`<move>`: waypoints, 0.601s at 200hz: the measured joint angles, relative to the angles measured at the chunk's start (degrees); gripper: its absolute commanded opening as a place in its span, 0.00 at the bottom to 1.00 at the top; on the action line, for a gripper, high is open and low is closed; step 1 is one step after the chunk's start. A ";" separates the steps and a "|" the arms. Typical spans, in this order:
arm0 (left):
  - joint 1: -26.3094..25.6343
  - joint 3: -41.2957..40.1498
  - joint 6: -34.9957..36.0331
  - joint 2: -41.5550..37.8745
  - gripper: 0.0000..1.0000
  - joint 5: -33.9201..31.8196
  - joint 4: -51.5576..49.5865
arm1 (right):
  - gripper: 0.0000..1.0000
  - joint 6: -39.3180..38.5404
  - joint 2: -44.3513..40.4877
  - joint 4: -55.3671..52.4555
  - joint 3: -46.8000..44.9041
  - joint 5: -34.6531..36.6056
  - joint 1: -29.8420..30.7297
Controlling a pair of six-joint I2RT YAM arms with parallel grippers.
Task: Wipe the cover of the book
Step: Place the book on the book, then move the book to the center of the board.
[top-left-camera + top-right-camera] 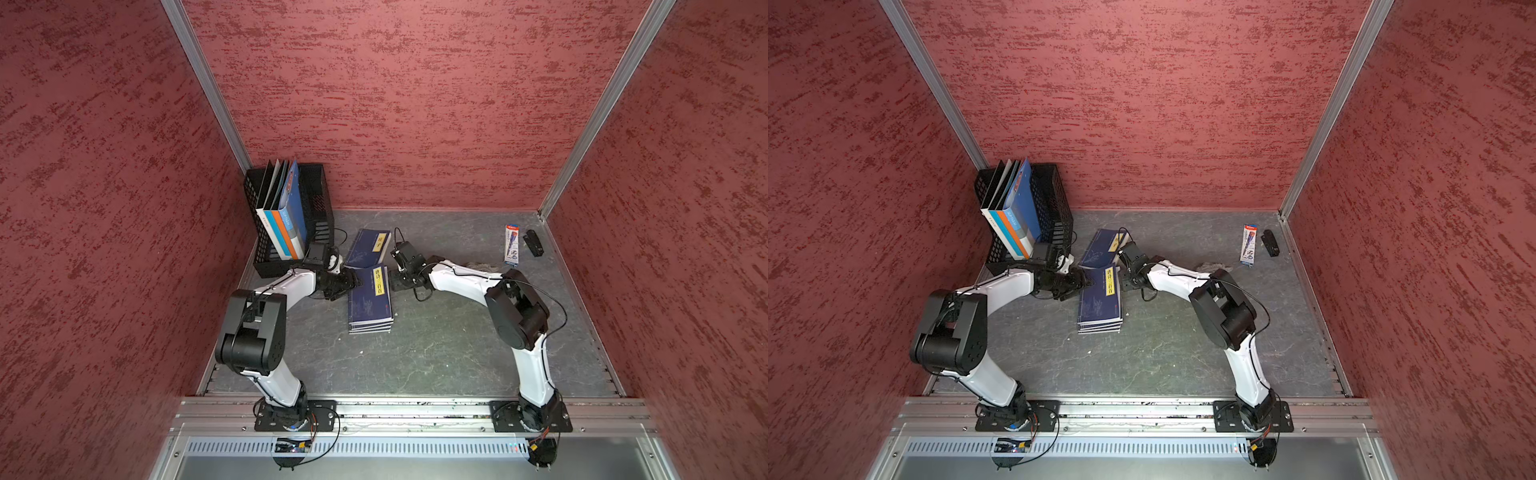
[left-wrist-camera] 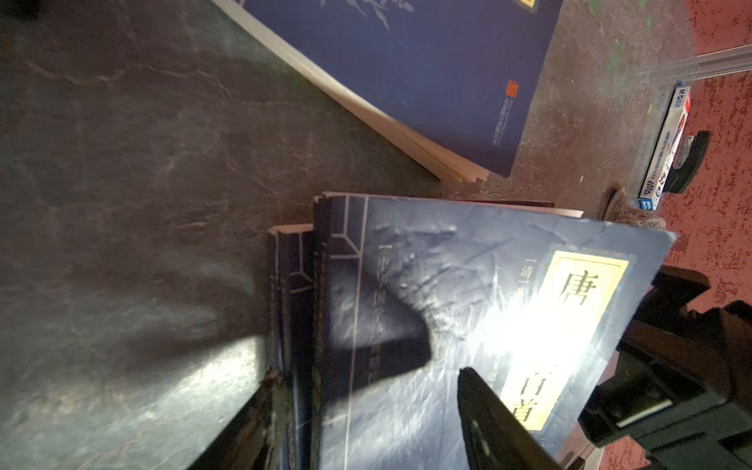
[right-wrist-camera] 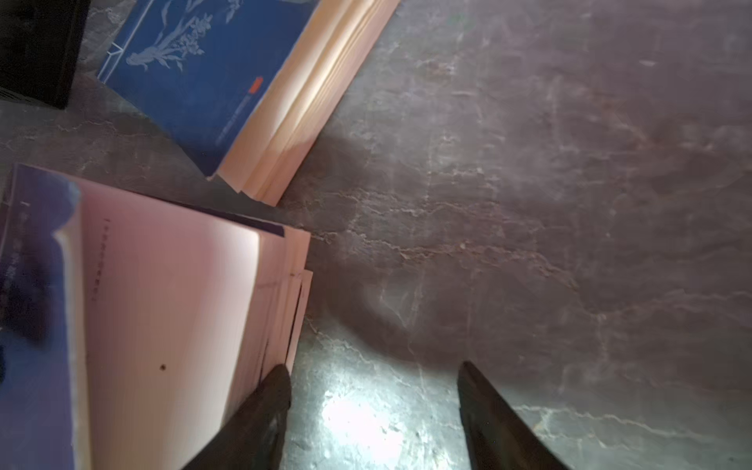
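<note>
Left gripper [image 2: 364, 372] sat spread over book [image 2: 447, 252] spine edge; right gripper [image 3: 372, 366] spread, finger [image 3: 266, 403] at its pages.

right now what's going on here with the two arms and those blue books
Both arms flank the stack of dark blue books on the table. The left gripper has its jaws apart astride the spine edge of the top book. The right gripper is open and empty at the page edge, where the cover looks lifted. The cloth lies behind the right arm, not held, so no wiping yet.
</note>
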 measured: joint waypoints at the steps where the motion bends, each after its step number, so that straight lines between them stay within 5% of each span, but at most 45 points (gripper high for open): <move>1: -0.02 0.00 0.02 0.00 0.68 -0.04 0.00 | 0.66 -0.04 0.00 0.00 0.02 0.04 0.02; 120: -0.33 8.20 2.75 -1.60 0.85 -5.81 -5.03 | 0.67 -2.43 -0.83 -0.22 0.20 2.97 -4.87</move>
